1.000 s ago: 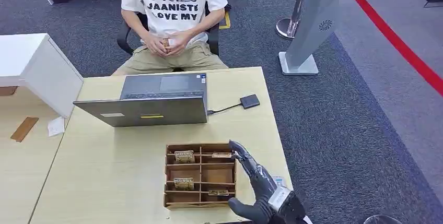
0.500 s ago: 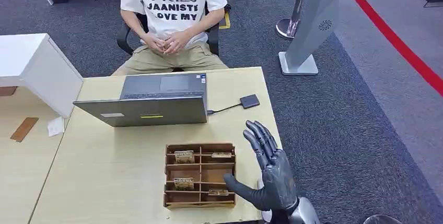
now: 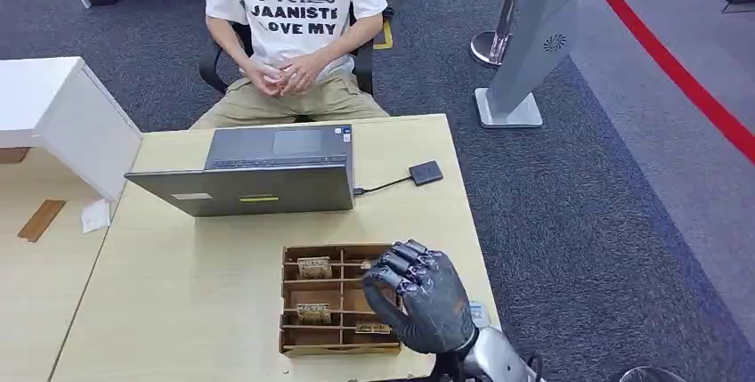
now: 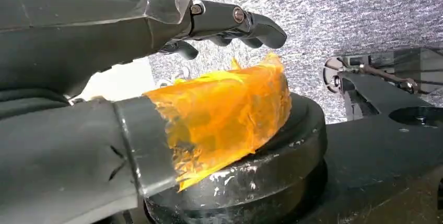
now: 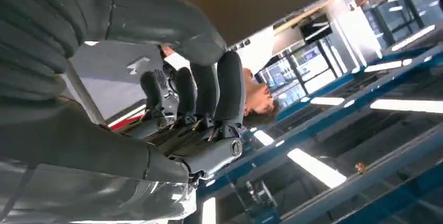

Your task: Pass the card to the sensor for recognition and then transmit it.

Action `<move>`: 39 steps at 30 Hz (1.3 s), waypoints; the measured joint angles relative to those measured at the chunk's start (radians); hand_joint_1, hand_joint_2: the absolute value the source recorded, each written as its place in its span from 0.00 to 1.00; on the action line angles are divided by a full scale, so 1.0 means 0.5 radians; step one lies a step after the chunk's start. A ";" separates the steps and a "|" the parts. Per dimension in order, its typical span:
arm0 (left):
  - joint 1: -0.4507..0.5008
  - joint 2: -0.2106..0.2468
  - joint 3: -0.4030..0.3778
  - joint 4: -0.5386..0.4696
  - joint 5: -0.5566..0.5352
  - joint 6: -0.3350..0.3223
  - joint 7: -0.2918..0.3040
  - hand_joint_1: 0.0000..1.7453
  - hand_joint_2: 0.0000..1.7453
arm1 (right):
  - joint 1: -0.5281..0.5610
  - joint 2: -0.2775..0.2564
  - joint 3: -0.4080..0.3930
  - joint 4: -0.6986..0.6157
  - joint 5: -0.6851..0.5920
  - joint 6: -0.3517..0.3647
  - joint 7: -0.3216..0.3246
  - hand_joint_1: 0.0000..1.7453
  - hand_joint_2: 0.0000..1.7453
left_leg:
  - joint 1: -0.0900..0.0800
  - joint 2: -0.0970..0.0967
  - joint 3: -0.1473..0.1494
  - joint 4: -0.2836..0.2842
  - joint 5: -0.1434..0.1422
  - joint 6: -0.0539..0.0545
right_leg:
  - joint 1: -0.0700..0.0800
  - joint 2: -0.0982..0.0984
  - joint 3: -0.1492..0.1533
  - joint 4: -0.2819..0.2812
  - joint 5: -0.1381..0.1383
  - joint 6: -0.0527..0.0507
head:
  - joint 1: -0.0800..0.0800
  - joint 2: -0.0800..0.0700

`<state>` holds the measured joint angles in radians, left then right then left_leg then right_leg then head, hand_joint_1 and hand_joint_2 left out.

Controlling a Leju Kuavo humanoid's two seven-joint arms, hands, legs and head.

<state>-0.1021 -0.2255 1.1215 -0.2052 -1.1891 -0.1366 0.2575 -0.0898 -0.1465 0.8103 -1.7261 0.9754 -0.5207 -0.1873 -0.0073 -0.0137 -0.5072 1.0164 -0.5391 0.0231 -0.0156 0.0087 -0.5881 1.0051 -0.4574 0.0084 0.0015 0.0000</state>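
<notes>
**Right hand curled over the card box**

Fingers (image 3: 402,262) of your right hand (image 3: 420,300) were bent downward over the right side of the wooden divided box (image 3: 303,337), their tips well above its upper right compartment. You could not tell from the head view whether they had hold of anything; the right wrist view showed the fingers (image 5: 219,85) curled in toward the palm with no card visible between them.

Cards lay in the box: one card (image 3: 314,267) in the upper left compartment, another card (image 3: 313,312) in the compartment below it, and a third (image 3: 371,329) in the lower right. The card in the upper right compartment was mostly hidden by the fingers.

Beyond the box on the pale wooden surface (image 3: 178,284) stood the open laptop (image 3: 258,182), its back toward you. The small black sensor (image 3: 426,173) lay beyond the box and to its right, joined to the laptop by a cable. A person (image 3: 294,17) sat on a chair beyond the laptop, hands together in the lap.

Your left hand (image 4: 156,31) hung with its fingers (image 4: 251,23) loosely extended, holding nothing, above grey carpet.
</notes>
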 joint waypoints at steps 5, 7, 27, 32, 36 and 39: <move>0.000 0.000 -0.001 0.000 -0.005 -0.003 0.004 0.00 0.00 | -0.078 -0.002 0.102 0.107 0.037 0.033 0.062 0.45 1.00 | 0.000 0.000 0.000 0.000 0.000 0.000 | 0.000 0.000 0.000 0.000 0.000 0.000 | 0.000 0.000; 0.000 0.000 -0.001 0.000 -0.008 -0.003 0.005 0.00 0.00 | -0.101 -0.002 0.130 0.149 0.048 0.035 0.074 0.49 1.00 | 0.000 0.000 0.000 0.000 0.000 0.000 | 0.000 0.000 0.000 0.000 0.000 0.000 | 0.000 0.000; -0.001 0.000 -0.002 0.000 -0.019 -0.006 0.013 0.00 0.00 | -0.191 0.004 0.201 0.384 0.069 0.043 0.166 0.46 1.00 | 0.000 0.000 0.000 0.000 0.000 0.000 | 0.000 0.000 0.000 0.000 0.000 0.000 | 0.000 0.000; -0.001 0.000 -0.006 0.000 -0.027 -0.015 0.014 0.00 0.00 | -0.212 0.024 0.200 0.423 0.067 0.059 0.178 0.33 1.00 | 0.000 0.000 0.000 0.000 0.000 0.000 | 0.000 0.000 0.000 0.000 0.000 0.000 | 0.000 0.000; -0.001 0.000 -0.014 0.000 -0.028 -0.015 0.014 0.00 0.00 | -0.225 0.041 0.193 0.453 0.059 0.064 0.187 0.37 1.00 | 0.000 0.000 0.000 0.000 0.000 0.000 | 0.000 0.000 0.000 0.000 0.000 0.000 | 0.000 0.000; -0.001 0.000 -0.014 0.000 -0.033 -0.016 0.017 0.00 0.00 | -0.229 0.053 0.191 0.472 0.057 0.075 0.193 0.42 1.00 | 0.000 0.000 0.000 0.000 0.000 0.000 | 0.000 0.000 0.000 0.000 0.000 0.000 | 0.000 0.000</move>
<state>-0.1026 -0.2255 1.1147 -0.2052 -1.2055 -0.1446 0.2659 -0.2045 -0.1198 0.9060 -1.4901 1.0040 -0.4830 -0.0908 -0.0073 -0.0138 -0.5072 1.0164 -0.5391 0.0230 -0.0155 0.0087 -0.5881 1.0051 -0.4573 0.0084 0.0015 0.0000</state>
